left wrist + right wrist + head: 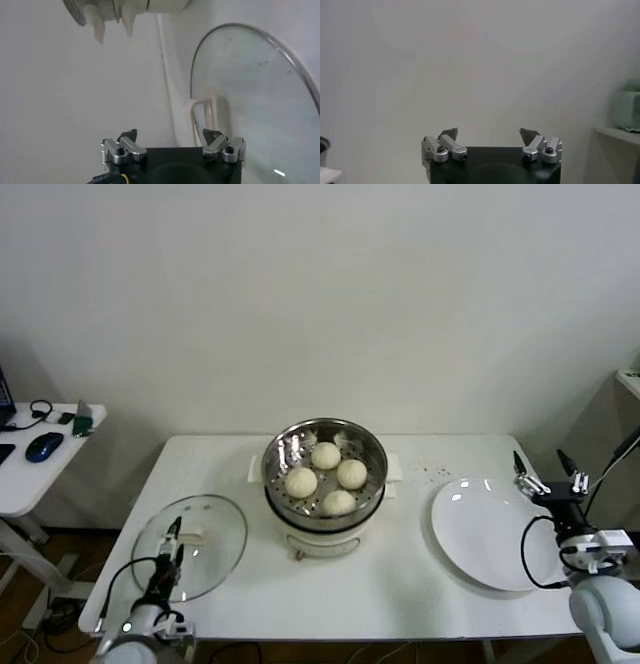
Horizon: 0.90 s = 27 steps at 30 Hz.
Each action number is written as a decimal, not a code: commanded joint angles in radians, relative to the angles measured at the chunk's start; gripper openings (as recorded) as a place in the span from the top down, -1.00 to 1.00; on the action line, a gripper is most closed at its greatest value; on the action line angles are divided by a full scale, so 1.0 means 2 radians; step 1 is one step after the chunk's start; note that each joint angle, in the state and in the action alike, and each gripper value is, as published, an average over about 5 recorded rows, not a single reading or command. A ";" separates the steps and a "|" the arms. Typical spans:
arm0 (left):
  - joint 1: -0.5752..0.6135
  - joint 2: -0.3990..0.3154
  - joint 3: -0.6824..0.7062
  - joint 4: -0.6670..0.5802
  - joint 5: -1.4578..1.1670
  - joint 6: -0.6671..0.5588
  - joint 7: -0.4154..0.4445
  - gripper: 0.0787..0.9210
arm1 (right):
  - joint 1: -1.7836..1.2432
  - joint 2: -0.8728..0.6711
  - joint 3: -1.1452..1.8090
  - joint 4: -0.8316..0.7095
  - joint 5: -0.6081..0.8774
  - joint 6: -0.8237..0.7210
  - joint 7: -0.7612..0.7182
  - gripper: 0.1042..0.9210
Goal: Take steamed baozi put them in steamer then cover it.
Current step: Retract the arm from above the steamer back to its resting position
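— Since the white table (330, 594) took up most of the view, what sat on it?

— Biggest first: the steel steamer (325, 481) stood at the middle on its white base, and all four buns (326, 455) already lay on the holed tray inside it. To the robot's right was a flat white plate (490, 534), bare. To its left the glass lid (192, 546) lay on the table near the front edge, its white bar handle (193, 536) facing up.

— So what was left to do?

— By my reading, only the covering. The lid was well apart from the steamer, so it had to be picked up and carried over.

— And the arms?

— The left gripper (176, 536) hung just over the lid near its handle, fingers spread wide and holding nothing (the left wrist view showed the handle just ahead of the right-hand finger, not between the two). The right gripper (548, 471) sat at the far right edge beyond the plate, fingers equally wide, empty, pointing at the wall; I took it for idle.

— How would you do the pickup well?

— I would shift the left gripper sideways until the handle sat squarely between the fingers, come straight down, and close on the bar's middle so the lid hung level. Glass is heavy and slippery, so an off-centre grip could let it tilt. Then lift clear, centre the rim over the steamer, and lower gently.
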 commanded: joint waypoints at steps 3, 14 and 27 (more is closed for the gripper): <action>-0.070 -0.004 0.006 0.076 0.003 -0.013 -0.024 -0.77 | -0.018 0.021 0.017 0.003 -0.020 -0.003 0.003 -0.76; -0.113 -0.006 0.013 0.120 -0.005 -0.018 -0.040 -0.77 | -0.015 0.028 0.014 0.002 -0.035 -0.003 0.002 -0.76; -0.120 -0.005 0.011 0.134 -0.016 -0.028 -0.042 -0.57 | -0.010 0.035 0.006 0.000 -0.050 -0.002 0.002 -0.76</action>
